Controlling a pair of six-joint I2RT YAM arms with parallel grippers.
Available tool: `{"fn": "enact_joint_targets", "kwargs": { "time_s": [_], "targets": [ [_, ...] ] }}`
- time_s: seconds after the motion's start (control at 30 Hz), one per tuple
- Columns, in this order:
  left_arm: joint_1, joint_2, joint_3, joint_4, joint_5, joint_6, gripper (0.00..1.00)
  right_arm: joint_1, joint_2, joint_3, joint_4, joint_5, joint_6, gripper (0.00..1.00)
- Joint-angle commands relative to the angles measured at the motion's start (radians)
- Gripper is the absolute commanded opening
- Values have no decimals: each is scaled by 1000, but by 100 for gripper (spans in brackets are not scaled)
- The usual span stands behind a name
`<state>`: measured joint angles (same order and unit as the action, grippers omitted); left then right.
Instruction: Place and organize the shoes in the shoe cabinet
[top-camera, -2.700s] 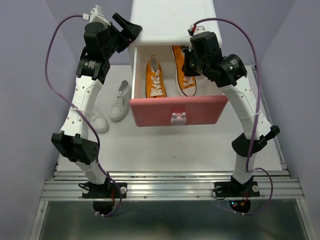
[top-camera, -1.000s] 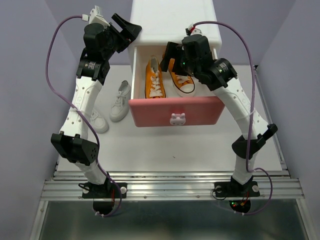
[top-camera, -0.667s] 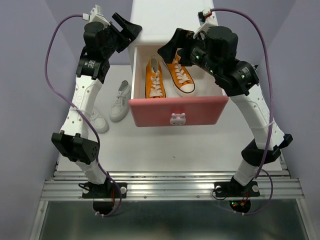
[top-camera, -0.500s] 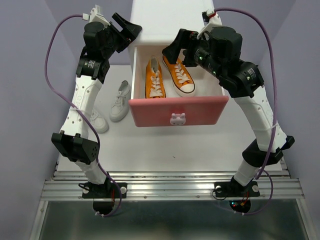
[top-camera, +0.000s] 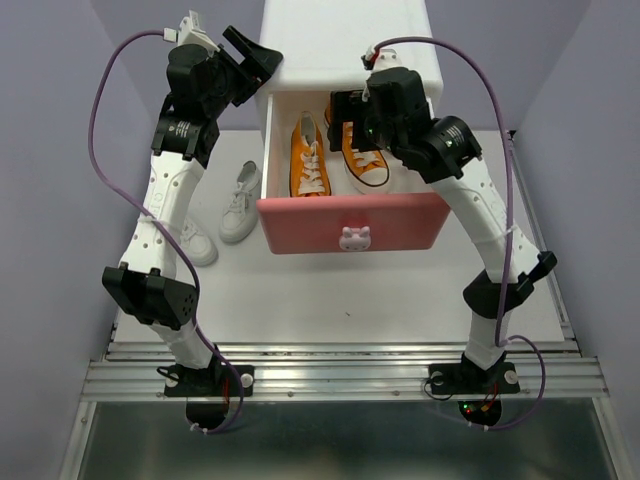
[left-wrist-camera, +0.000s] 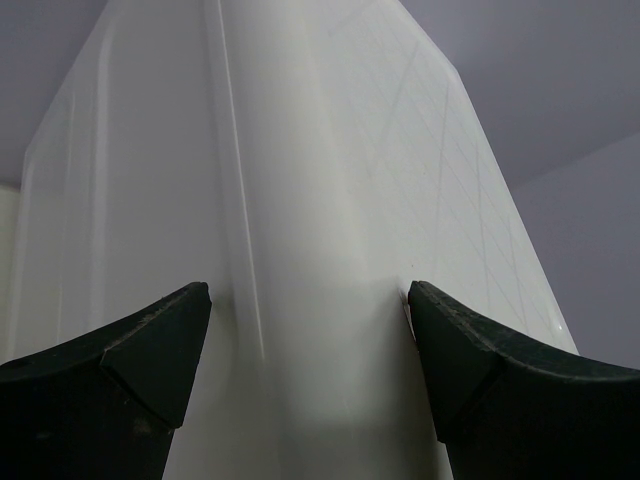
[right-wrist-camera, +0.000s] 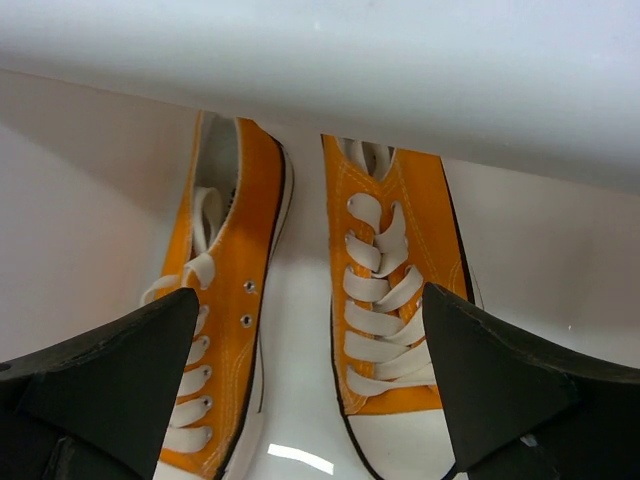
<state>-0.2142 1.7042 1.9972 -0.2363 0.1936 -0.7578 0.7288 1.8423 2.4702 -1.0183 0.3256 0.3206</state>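
Note:
The shoe cabinet (top-camera: 345, 40) is white, and its upper drawer with the pink front (top-camera: 300, 222) is pulled out. Two orange shoes lie side by side in the drawer, toes toward me: the left one (top-camera: 310, 160) (right-wrist-camera: 225, 330) and the right one (top-camera: 366, 165) (right-wrist-camera: 395, 290). My right gripper (top-camera: 345, 108) (right-wrist-camera: 310, 295) hangs open just above their heel ends, holding nothing. Two white shoes (top-camera: 241, 200) (top-camera: 196, 244) lie on the table left of the cabinet. My left gripper (top-camera: 256, 55) (left-wrist-camera: 310, 300) is open, its fingers straddling the cabinet's upper left corner (left-wrist-camera: 300, 200).
A bunny knob (top-camera: 356, 237) sticks out of the drawer front. The cabinet's top overhangs the back of the drawer (right-wrist-camera: 320, 60). My left arm's elbow (top-camera: 150, 292) stands near the front white shoe. Purple walls close in on both sides.
My right arm rose above the drawer, then came back down over the orange shoes. The right orange shoe now lies more slanted beside its partner. The left arm has not moved.

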Motion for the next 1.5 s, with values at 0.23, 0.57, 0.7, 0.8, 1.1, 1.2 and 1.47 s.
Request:
{"fn": "enact_joint_targets", "kwargs": {
  "time_s": [0.23, 0.57, 0.7, 0.8, 1.1, 1.2, 1.47],
  "targets": [
    [35, 83, -107, -371, -131, 115, 89, 11, 49, -42, 6, 191, -46, 80],
    [35, 77, -115, -373, -149, 109, 89, 11, 89, -48, 37, 184, -77, 27],
    [35, 75, -120, -368, -155, 103, 89, 11, 69, 10, -31, 179, 14, 0],
    [35, 74, -124, -363, -161, 98, 89, 11, 23, 6, -101, 138, 104, 1],
    [36, 71, -138, -371, -180, 91, 89, 24, -15, 82, -169, 93, 262, 1],
    [35, 68, -138, -376, -183, 94, 89, 34, -18, 88, -195, 122, 294, 0],
    [36, 60, -143, -385, -220, 94, 89, 75, -40, 73, -227, 118, 332, 0]
  ]
}}
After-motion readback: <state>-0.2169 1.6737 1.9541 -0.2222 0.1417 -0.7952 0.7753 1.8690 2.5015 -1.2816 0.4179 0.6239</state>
